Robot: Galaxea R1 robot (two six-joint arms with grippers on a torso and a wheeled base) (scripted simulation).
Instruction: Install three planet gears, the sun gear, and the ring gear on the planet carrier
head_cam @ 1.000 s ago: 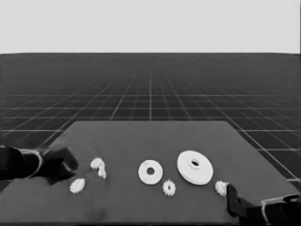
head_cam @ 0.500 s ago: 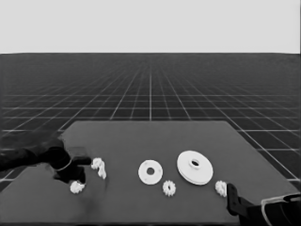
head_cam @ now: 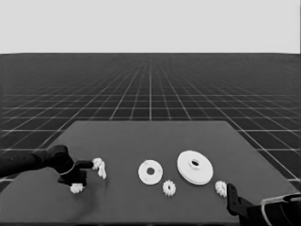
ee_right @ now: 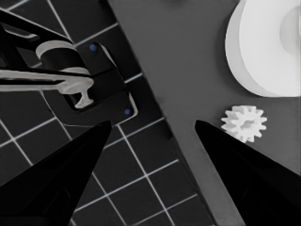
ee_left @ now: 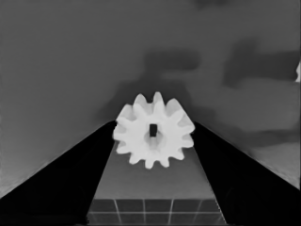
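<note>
Planet gear (ee_left: pixel 154 137): white, knobbly-toothed, dark centre slot, lying between spread left gripper (head_cam: pixel 75 181) fingers, unclamped; gripper lowered over it since previous frame; right gripper (ee_right: pixel 150 141) parked, apart.

A dark table (head_cam: pixel 155 136) stood on a floor (head_cam: pixel 150 84) marked with a grid of pale lines, under a pale blank band. A thin white piece (head_cam: pixel 102 172) lay near the table's left end. Past the table's edge, dark machinery (ee_right: pixel 89 89) with pale bands and small blue lights was visible.
</note>
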